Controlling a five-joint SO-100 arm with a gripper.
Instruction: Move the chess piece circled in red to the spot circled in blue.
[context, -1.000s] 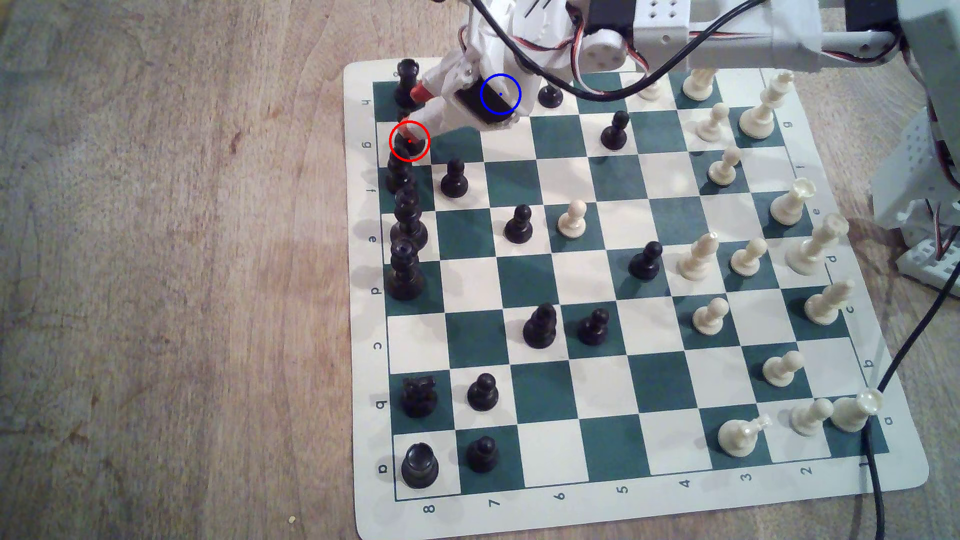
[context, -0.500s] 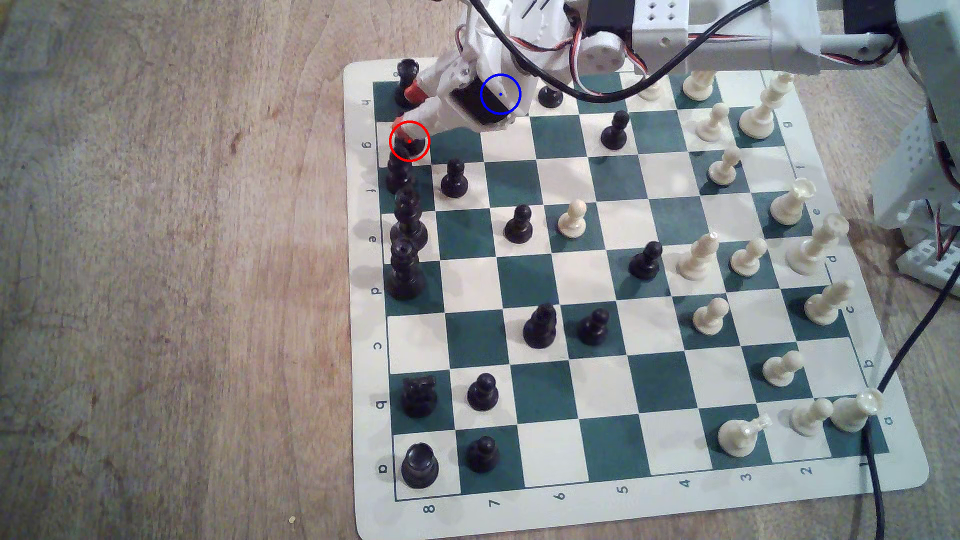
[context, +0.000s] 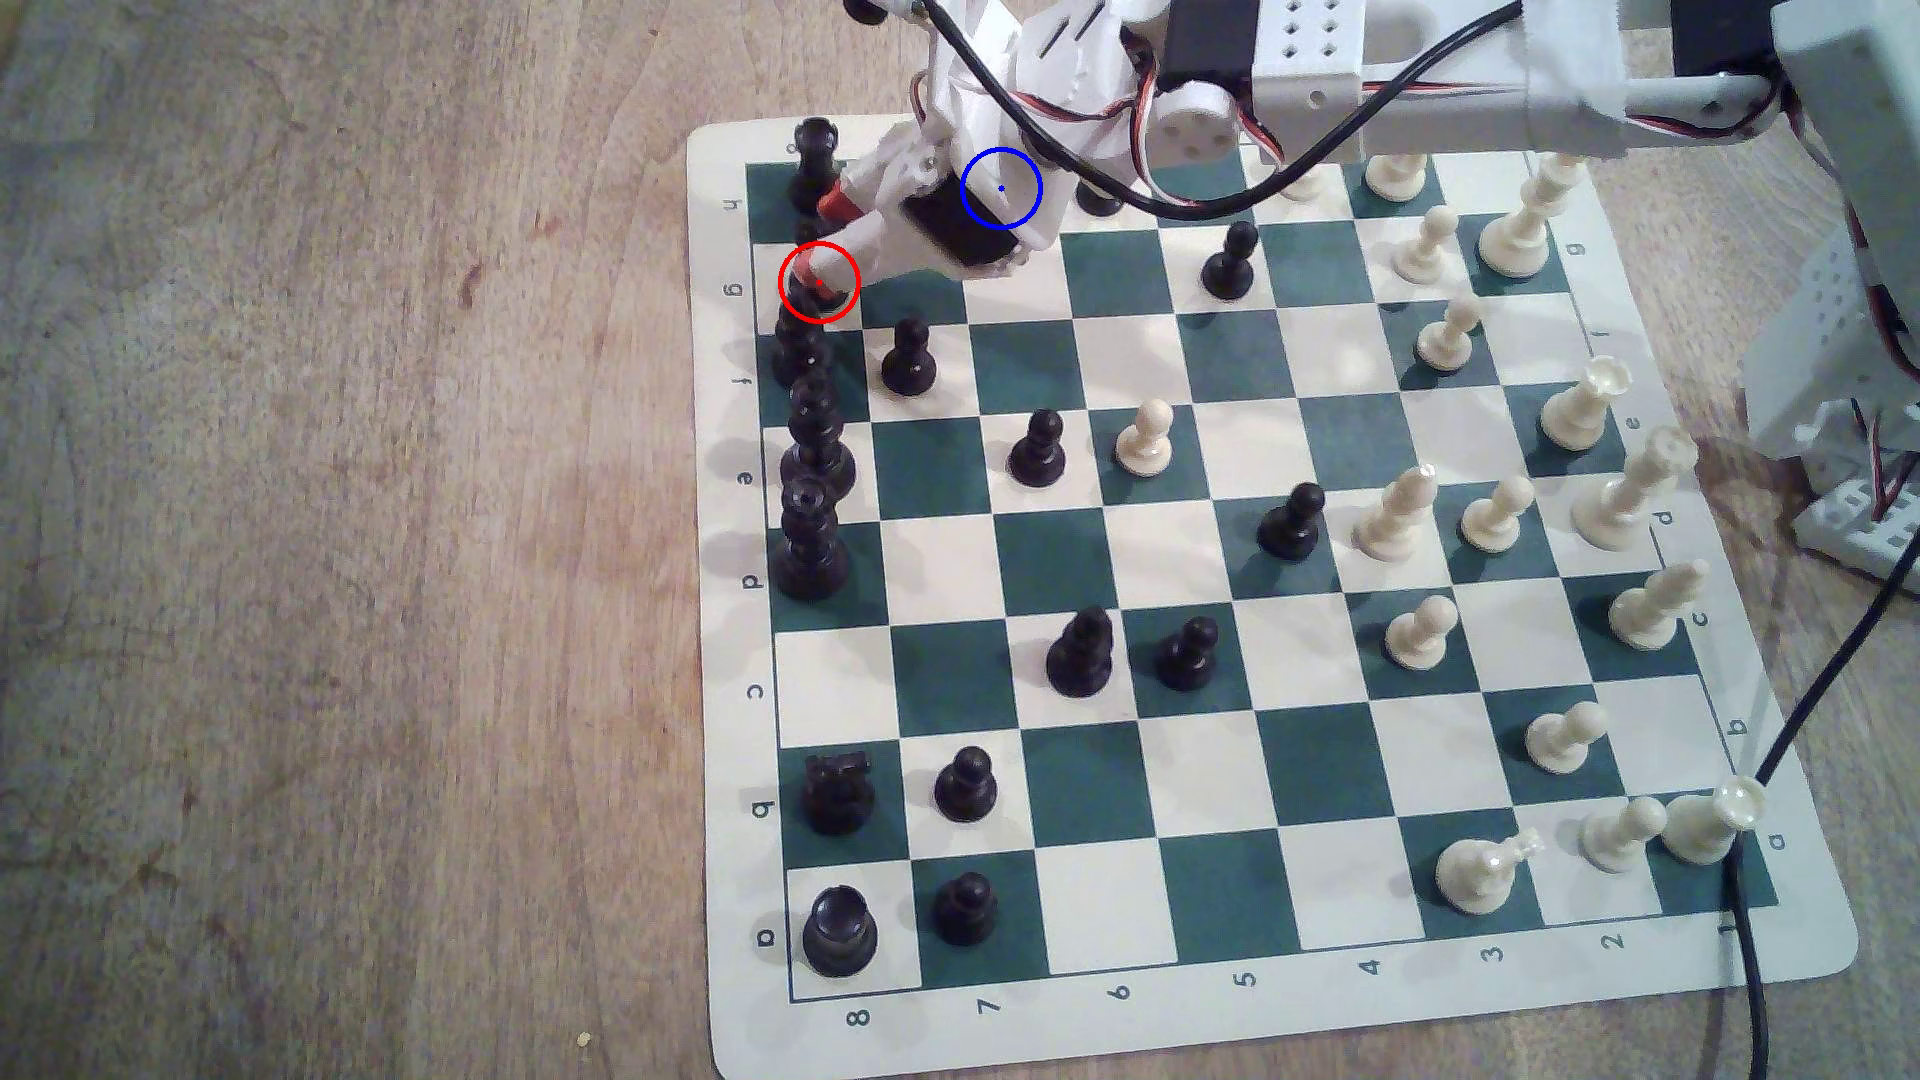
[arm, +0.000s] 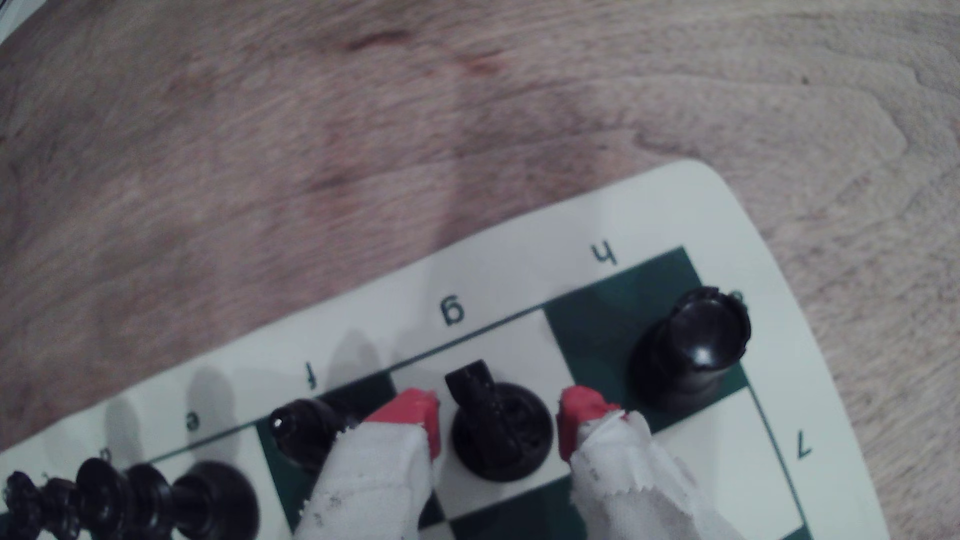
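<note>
The chess piece (arm: 500, 431), a black plastic knight with a jagged head on a round base, stands on the white g8 square inside the red ring, at about 10 o'clock on the board (context: 1766, 966) in the exterior view. The gripper (arm: 498, 423) straddles it, red-tipped, cloth-wrapped fingers (arm: 410, 415) apart on either side, not visibly touching it. The grasp appears not yet made; closing, lifting and carrying all seem to lie ahead. The spot (context: 1001, 188), marked by a blue ring, lies at roughly 2 o'clock from the knight, its square hidden under the arm's white body. A crenellated black rook (arm: 693, 348) stands just beside it on the dark h8 corner. The vinyl mat lies flat on grained wood.
</note>
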